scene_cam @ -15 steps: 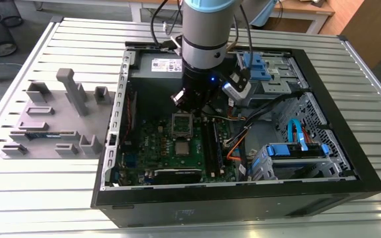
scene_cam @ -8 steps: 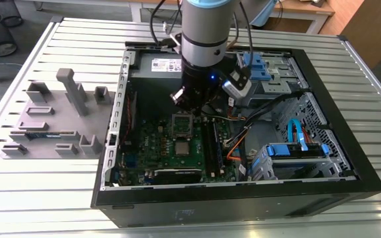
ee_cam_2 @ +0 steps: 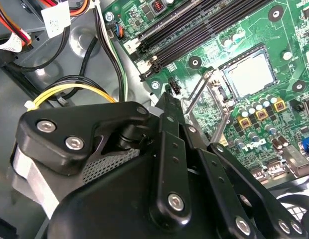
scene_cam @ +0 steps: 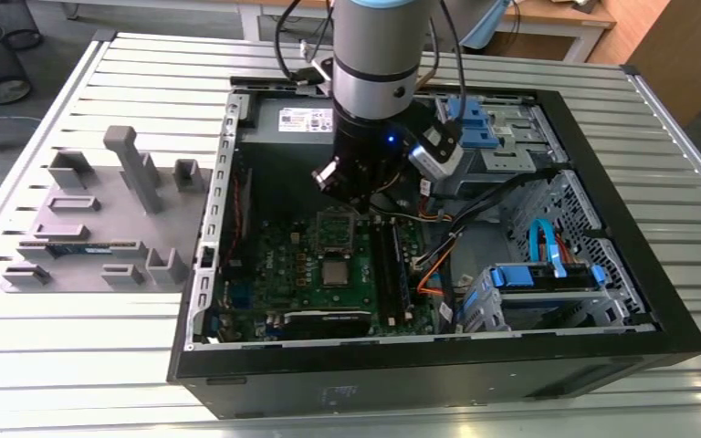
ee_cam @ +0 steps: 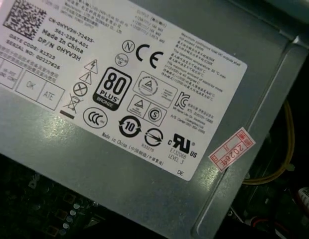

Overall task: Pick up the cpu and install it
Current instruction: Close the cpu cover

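Cpu (ee_cam_2: 251, 74) seated in mobo socket; end effector (scene_cam: 353, 187) above, gripper shut and empty.

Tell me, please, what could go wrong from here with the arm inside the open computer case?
1. The cpu appears to lie in its socket with the retention lever raised beside it, so a bump from above could probably shift it.
2. The yellow cables run close to the arm and might snag when it moves.
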Motion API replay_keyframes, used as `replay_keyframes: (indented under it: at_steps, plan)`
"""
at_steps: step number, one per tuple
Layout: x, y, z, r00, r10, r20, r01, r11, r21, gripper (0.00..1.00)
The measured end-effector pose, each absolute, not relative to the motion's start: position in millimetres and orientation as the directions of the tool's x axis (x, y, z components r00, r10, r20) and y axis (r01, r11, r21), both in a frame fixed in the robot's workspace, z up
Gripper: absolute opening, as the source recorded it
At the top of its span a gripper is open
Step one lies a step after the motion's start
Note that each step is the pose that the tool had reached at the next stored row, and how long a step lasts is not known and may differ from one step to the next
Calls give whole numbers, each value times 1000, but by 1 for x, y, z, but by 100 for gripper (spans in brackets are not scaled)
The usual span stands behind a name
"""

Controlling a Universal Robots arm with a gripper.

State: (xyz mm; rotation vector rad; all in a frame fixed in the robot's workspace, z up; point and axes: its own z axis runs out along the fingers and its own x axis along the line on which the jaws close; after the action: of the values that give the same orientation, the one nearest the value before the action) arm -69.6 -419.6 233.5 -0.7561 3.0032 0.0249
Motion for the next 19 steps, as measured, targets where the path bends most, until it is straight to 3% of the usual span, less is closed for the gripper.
replay_keyframes:
  at_steps: [19]
  plan:
    - [-70, -420, 235, -855, -516, -46, -517, 856, 3, 11]
